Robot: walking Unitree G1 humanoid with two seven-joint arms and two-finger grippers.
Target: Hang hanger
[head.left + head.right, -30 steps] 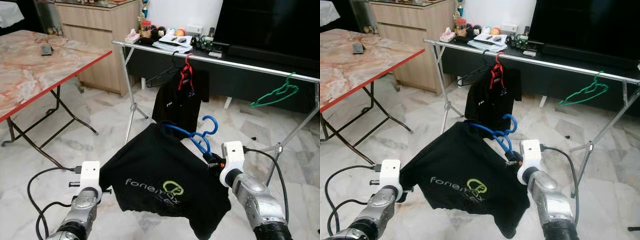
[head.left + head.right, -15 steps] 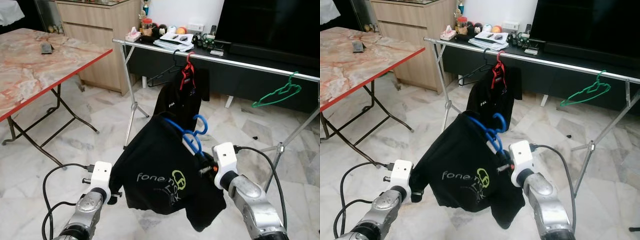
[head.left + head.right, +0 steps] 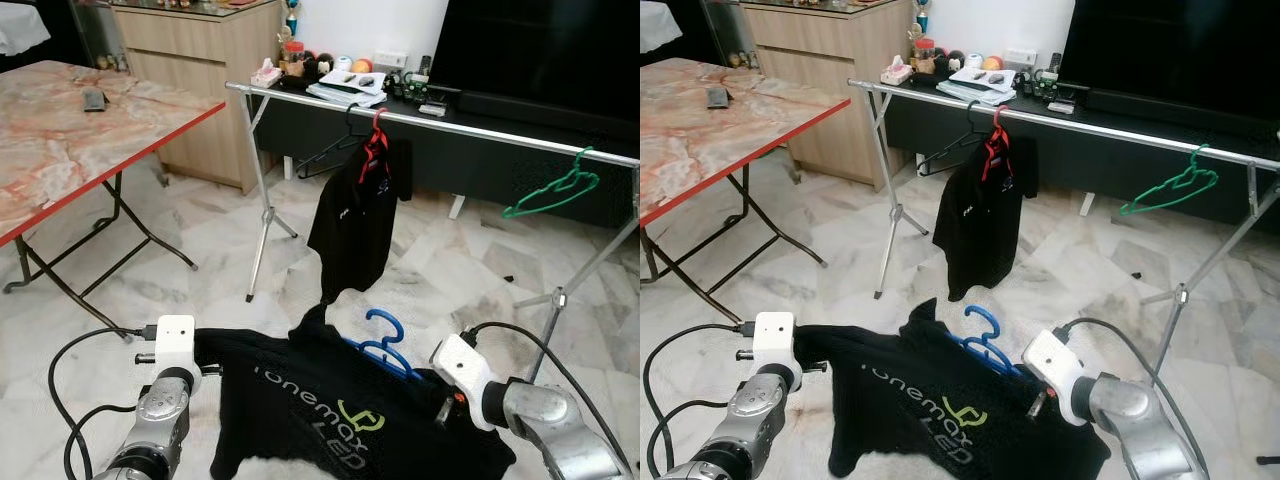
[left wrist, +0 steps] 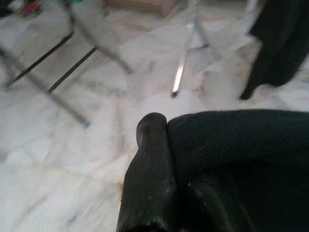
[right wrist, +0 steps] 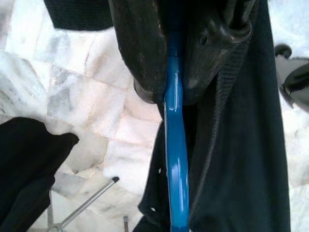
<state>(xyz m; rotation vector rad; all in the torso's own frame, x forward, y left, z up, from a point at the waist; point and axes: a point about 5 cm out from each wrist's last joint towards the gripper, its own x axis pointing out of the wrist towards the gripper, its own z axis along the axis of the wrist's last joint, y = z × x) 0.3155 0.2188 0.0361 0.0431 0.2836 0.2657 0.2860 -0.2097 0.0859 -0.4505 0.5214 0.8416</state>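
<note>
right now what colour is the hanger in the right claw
Blue hanger, clearest in the right wrist view.

A living room in daylight, furniture around a pale floor

From the head view's centre: a folding table (image 3: 60, 150) with a marbled top, red edge and crossed black legs stands at 9 o'clock, a dark remote (image 3: 93, 98) lying on it. A wooden cabinet (image 3: 195, 70) stands at 11 o'clock. A large dark television (image 3: 540, 45) sits at 1 o'clock on a low black console (image 3: 480, 165), whose top carries a tissue box (image 3: 265, 74), stacked papers (image 3: 345, 92) and small clutter. At 12 o'clock a black polo shirt (image 3: 355, 225) hangs from a red hanger (image 3: 373, 150), a bare black hanger (image 3: 330, 152) just beside it. A green hanger (image 3: 553, 190) hangs at 2 o'clock, well apart. The marble floor (image 3: 200, 270) is veined grey.
</note>
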